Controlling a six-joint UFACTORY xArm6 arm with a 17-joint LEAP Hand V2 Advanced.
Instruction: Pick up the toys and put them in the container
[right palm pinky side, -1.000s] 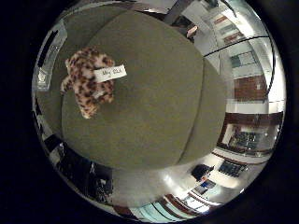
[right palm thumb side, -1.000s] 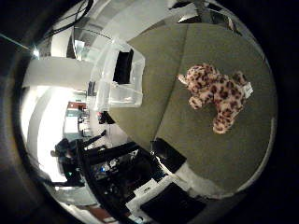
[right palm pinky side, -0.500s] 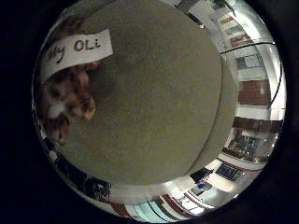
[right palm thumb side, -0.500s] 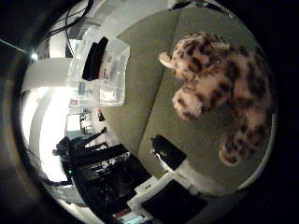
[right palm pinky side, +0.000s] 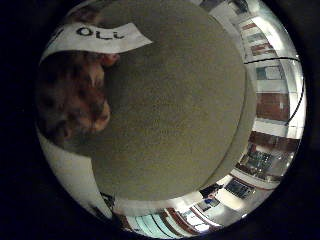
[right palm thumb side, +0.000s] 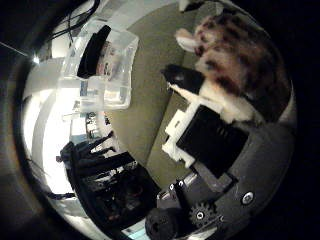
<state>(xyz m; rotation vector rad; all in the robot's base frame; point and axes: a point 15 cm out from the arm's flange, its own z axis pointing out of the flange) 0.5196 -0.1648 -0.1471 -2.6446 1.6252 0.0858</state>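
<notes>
A leopard-spotted plush toy (right palm thumb side: 240, 60) lies on the green table (right palm pinky side: 180, 110) and fills a large part of the right thumb side palm view, so it is close to the palm. The right little finger side palm view shows the toy (right palm pinky side: 70, 95) with its white paper tag (right palm pinky side: 95, 35). My hand (right palm thumb side: 205, 135) reaches in with white and black parts, and a black fingertip (right palm thumb side: 176, 75) curls against the toy's side. The clear plastic container (right palm thumb side: 100, 65) stands on the table away from the toy.
Dark things lie inside the container. Beyond the table's edge are room furniture and equipment (right palm thumb side: 110, 170). Windows and a building (right palm pinky side: 265, 100) show past the table's far side.
The camera has come closer to the toy, which now looks larger. A finger of my hand has curled into the right thumb side palm view beside the toy.
</notes>
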